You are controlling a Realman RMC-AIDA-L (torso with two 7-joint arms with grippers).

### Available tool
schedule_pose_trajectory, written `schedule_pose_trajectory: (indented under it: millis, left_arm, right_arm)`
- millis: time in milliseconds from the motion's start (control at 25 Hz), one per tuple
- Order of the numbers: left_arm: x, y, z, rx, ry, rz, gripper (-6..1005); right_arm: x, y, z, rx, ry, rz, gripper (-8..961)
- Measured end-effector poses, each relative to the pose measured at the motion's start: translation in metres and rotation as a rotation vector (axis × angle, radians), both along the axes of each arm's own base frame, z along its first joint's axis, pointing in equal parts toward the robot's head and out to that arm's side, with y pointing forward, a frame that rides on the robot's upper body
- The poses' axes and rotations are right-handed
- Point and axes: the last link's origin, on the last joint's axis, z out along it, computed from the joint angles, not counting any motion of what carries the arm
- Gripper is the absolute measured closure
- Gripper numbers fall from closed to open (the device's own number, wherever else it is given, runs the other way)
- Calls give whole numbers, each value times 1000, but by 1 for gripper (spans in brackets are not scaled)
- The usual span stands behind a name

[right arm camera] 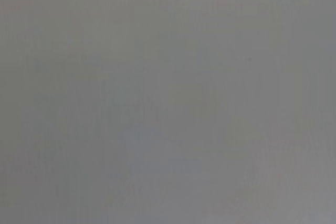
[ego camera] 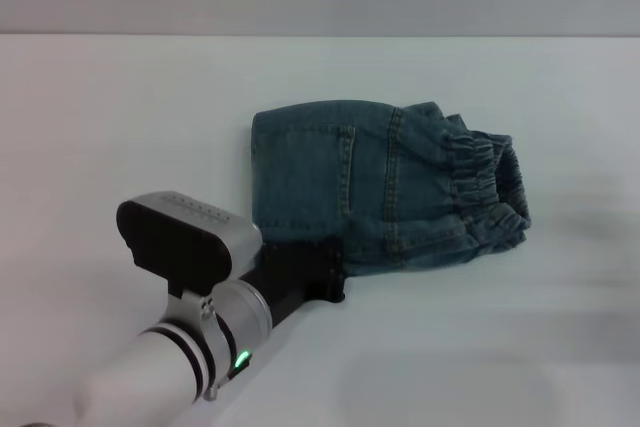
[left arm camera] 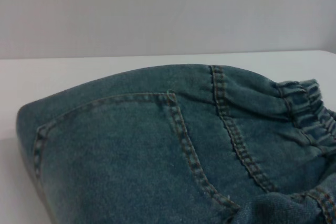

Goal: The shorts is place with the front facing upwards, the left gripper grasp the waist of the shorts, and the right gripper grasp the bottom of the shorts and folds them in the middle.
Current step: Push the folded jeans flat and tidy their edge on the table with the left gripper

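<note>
Folded shorts (ego camera: 385, 187) just beyond left gripper (ego camera: 335, 272).

shorts (ego camera: 375, 187) on table (ego camera: 110, 127), left hand (ego camera: 325, 272) at near edge

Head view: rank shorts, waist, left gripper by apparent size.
1. shorts, largest.
2. left gripper with its black body; nearness to the camera inflates it, so its rank against the waist is unsure.
3. waist, the gathered band at the shorts' right end.

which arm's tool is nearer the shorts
Left. The left tool sits at the near edge of the shorts; the right tool is out of view.
</note>
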Motion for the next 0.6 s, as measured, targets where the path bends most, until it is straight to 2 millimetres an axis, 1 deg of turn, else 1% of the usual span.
schedule_pose_trajectory:
  millis: [280,600]
  left_arm:
    - [-4,13,5,28,5,9,996]
    - [-1,25,8,46,14,-12,994]
  right_arm:
    - [-1,0,0,-1,2,3,954]
    - [-3,0,-3,-13,2,11,953]
